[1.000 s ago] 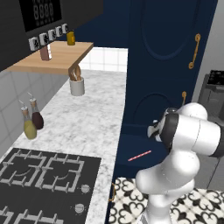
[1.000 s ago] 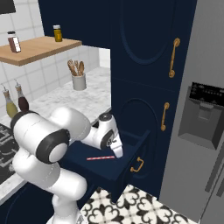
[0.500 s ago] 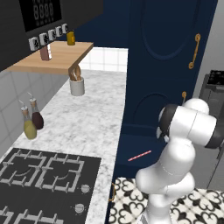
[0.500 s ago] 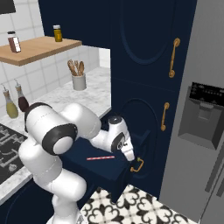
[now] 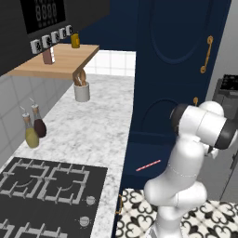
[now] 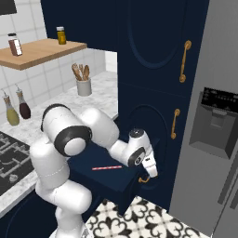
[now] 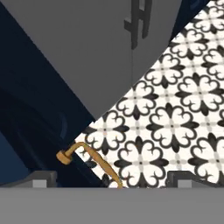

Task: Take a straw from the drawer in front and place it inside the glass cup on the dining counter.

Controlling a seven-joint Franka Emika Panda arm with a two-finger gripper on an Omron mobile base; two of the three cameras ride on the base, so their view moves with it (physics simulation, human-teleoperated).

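Since the earlier frames, the white arm has swung further out and down toward the front of the open navy blue drawer, and its two-finger gripper now sits right at the brass drawer handle. The base has not driven, as the kitchen around it looks the same.

The thin pink-red drinking straw lies flat inside the drawer, untouched, and the left base view shows it as well. The gripper is near it but past the drawer front, so it is not over the straw. In the hand view the curved brass handle is between the two dark finger tips, with the black and white patterned floor tiles behind. The jaws stand wide apart and hold nothing.

In my judgement, the drawer is already open enough and the next step is to go back over the straw. Some risks are there. The fingers are very close to the handle, so lifting carelessly can hook it and push or pull the drawer. The straw is thin and round, so a pinch that is not centred may roll it away or tilt it. The drawer wall can also block a low approach.
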